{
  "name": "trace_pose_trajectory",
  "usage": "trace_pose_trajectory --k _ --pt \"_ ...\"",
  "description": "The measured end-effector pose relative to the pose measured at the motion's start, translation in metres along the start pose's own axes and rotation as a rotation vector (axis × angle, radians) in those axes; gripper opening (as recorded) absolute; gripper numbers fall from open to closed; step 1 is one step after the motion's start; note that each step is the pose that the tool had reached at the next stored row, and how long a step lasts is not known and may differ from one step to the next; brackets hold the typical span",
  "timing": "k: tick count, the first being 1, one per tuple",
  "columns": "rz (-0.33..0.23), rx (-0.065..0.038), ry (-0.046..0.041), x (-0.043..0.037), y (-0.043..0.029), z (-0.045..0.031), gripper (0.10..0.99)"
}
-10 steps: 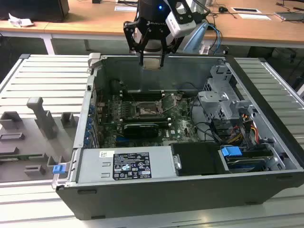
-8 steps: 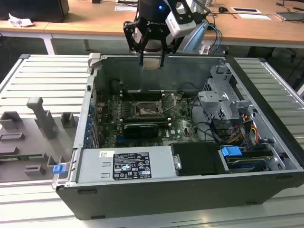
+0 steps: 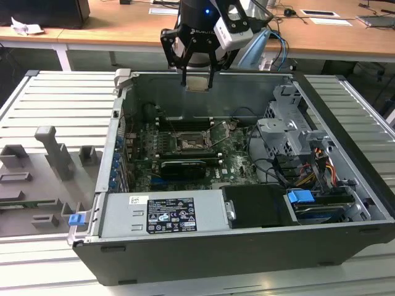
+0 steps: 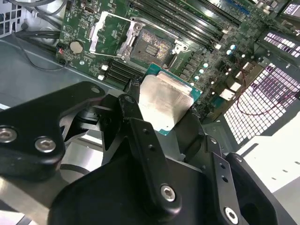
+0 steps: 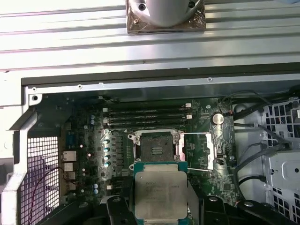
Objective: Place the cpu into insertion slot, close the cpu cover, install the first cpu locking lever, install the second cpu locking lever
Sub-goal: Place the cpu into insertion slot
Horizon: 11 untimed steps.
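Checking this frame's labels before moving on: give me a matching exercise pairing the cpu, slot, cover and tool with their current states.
Things:
1. cpu
2. slot
3. cover
4. tool

States:
A. swung open beside the slot
B. shut on the cpu
C. empty and uncovered
D. held in the air, not seated

Pairs: 1-D; 2-C; 3-A; 4-B

Wooden desks (image 3: 123,28) behind, ribbed grey worktable (image 3: 55,105), even light
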<state>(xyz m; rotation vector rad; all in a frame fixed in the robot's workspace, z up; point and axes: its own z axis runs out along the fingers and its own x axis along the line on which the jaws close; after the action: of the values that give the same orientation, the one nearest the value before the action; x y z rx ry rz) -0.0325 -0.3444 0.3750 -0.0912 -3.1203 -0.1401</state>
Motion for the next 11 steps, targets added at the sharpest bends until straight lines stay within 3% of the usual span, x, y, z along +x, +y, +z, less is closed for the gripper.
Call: trace_pose_trajectory --k 11 --pt "0.093 -0.002 -0.0084 0.0 -0.0001 0.001 0.541"
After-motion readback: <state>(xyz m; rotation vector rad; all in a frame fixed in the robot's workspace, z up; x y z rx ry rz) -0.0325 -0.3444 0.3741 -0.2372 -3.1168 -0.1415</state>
